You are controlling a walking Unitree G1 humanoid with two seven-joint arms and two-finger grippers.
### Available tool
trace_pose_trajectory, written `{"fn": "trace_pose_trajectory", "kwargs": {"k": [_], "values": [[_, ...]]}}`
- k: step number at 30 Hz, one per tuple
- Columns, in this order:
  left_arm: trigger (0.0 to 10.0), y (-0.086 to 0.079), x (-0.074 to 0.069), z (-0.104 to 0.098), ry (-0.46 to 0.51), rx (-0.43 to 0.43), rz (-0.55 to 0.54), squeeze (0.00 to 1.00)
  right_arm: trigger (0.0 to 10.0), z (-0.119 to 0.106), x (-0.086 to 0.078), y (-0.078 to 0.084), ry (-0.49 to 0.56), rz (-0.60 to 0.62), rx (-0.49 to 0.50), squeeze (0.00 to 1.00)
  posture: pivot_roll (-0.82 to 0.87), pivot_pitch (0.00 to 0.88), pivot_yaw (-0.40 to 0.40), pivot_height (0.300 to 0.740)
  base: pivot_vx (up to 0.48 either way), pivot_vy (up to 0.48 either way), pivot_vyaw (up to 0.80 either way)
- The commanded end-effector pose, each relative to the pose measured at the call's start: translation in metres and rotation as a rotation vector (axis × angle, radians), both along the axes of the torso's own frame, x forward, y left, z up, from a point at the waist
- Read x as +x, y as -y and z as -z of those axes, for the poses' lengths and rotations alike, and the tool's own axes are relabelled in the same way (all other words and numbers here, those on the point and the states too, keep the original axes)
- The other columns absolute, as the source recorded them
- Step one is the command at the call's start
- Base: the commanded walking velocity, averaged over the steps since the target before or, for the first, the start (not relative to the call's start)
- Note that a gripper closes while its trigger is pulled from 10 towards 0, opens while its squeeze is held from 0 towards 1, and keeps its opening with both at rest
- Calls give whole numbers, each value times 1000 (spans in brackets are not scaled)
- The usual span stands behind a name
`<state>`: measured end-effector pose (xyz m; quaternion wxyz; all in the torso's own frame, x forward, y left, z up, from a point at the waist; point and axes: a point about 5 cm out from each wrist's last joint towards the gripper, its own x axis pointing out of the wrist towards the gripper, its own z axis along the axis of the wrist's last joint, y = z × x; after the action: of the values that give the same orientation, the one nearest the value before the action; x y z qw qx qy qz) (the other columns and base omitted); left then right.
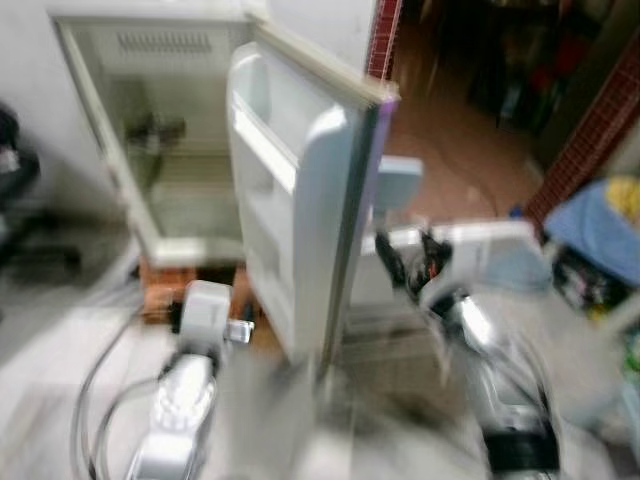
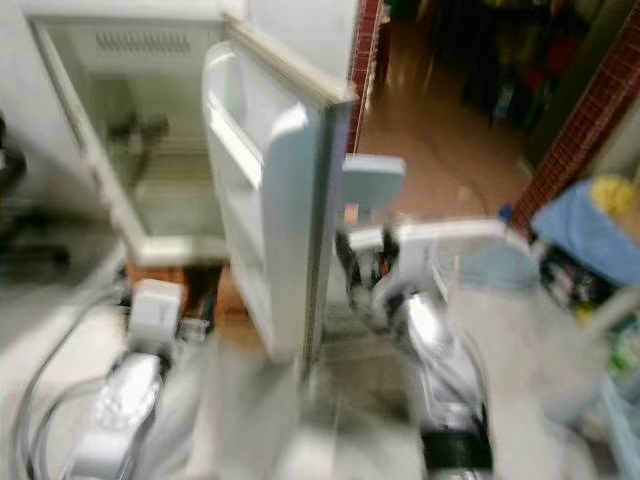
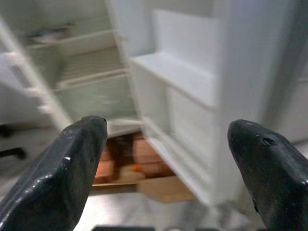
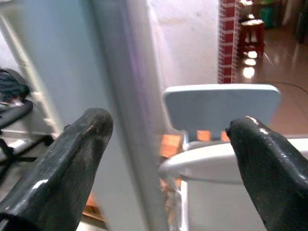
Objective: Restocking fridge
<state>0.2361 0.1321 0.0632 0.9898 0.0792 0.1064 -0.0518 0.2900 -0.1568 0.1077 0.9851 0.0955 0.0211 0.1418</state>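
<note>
- The fridge (image 1: 170, 140) is standing open ahead of both arms, raised on bricks (image 3: 139, 159); its cabinet is looking nearly bare, with only a dark, blurred item (image 1: 155, 128) lying on an upper shelf.
- The door (image 1: 300, 200) is swinging out toward the robot, its free edge pointing between the two arms, its inner shelves (image 3: 178, 77) empty.
- The left gripper (image 3: 168, 159) is hanging with fingers spread wide and nothing between them; the door's inner shelves are lying straight beyond the gap, and the cabinet's lower shelf beyond the left finger (image 3: 62, 168).
- The right gripper (image 4: 168, 159) is likewise standing wide and empty; the door's edge is running up just past its left finger (image 4: 62, 163), and a pale blue chair (image 4: 221, 103) is sitting beyond the gap, on the door's outer side.
- No stock is showing in either gripper, so restocking is looking barely begun.
- Handling, as a judgement: the door is probably swinging lightly on its hinges, stiff and smooth, so a push on the flat near its free edge should be serving better than a pinch.
- The door shelves are thin plastic and likely brittle; anything going in should be lowered onto them, not dropped.
- The head views are blurring, so fine positions are staying uncertain.
</note>
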Motion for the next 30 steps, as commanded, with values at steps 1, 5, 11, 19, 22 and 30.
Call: {"fn": "trace_pose_trajectory", "kwargs": {"k": [1,5,11,19,22,30], "values": [[10000,-13,2,-1,-7,21,-52,0,10000,-9,4,-14,43,-62,10,0,106,0,-37,740,0,0,575],[10000,-21,3,-1,-7,20,-102,0,10000,-19,12,-19,65,-52,40,0,116,0,-39,740,0,0,781],[10000,-24,3,-3,-5,26,-115,0,10000,-25,20,-19,72,-4,57,0,125,0,-40,740,0,0,781],[10000,-24,2,0,-26,32,-121,0,10000,-32,34,-16,68,77,92,0,133,0,-39,740,0,0,760],[10000,-24,2,0,-29,31,-121,0,10000,-37,40,-16,77,100,93,0,136,0,-37,740,0,0,325],[10000,-25,-1,1,-43,39,-122,0,10000,-44,51,-17,83,161,90,0,150,0,-43,740,0,0,0]]}}
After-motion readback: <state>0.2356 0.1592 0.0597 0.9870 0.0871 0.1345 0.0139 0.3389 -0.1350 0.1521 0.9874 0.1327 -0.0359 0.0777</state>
